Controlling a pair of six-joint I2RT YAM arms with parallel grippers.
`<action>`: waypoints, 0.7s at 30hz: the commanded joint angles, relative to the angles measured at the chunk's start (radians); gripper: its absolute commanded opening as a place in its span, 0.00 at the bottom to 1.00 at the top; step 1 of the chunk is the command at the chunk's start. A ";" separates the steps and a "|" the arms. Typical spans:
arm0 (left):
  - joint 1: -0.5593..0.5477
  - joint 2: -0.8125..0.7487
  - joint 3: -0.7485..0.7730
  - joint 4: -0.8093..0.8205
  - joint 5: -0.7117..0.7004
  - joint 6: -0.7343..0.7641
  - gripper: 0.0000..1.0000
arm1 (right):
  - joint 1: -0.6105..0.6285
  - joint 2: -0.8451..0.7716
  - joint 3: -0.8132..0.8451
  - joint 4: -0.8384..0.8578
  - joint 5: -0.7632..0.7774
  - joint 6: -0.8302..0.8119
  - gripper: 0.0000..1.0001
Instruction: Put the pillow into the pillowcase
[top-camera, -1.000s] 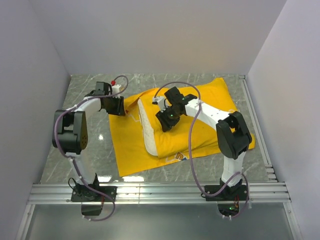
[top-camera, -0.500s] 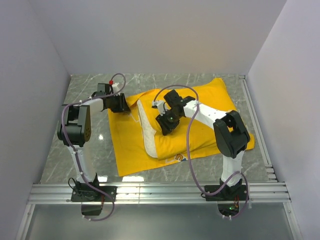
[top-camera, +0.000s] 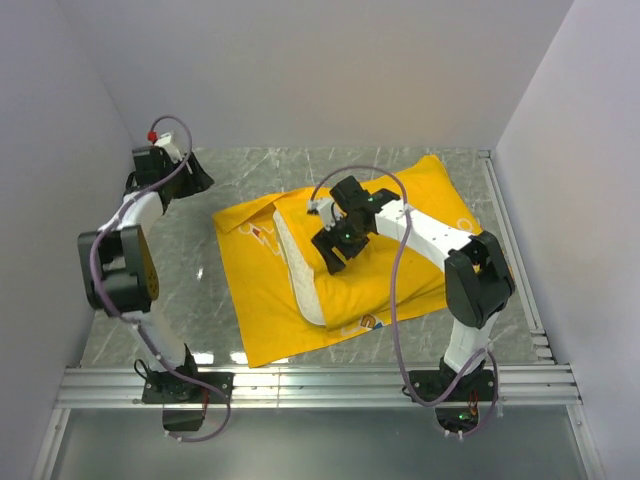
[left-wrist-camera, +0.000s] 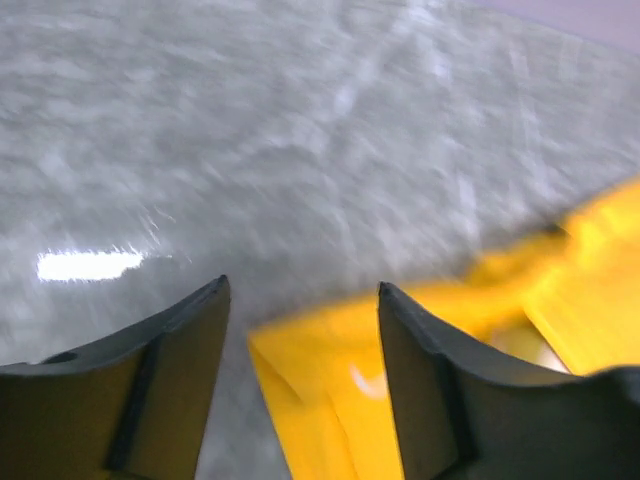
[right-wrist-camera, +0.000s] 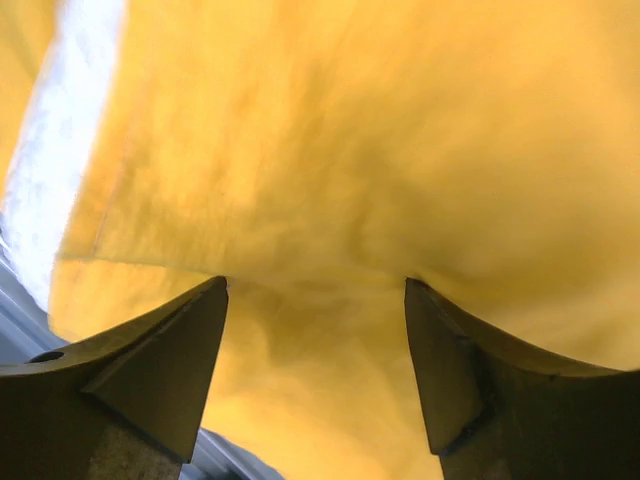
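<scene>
Pillow (top-camera: 297, 275): mostly inside the pillowcase (top-camera: 350, 290), white edge showing at its left opening.
Left claw (left-wrist-camera: 300, 290): wide, empty, over the table (top-camera: 195, 235) off the pillowcase's far-left corner.
Right claw (right-wrist-camera: 315, 285): wide, empty, over the pillowcase's middle.

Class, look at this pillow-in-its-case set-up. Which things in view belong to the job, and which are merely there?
Belongs to the job:
cream-white flat pillow
bright yellow fabric pillowcase

Not part of it:
grey marbled tabletop
aluminium rail along the near edge
</scene>
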 joint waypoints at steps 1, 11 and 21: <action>-0.021 -0.242 -0.140 -0.012 0.123 0.056 0.68 | 0.015 -0.096 0.121 0.061 0.104 0.174 0.83; 0.020 -0.681 -0.396 0.039 -0.058 -0.099 0.99 | 0.237 0.137 0.425 -0.003 0.461 0.414 0.97; 0.031 -0.824 -0.439 -0.052 -0.091 -0.056 0.99 | 0.343 0.364 0.536 -0.025 0.785 0.476 1.00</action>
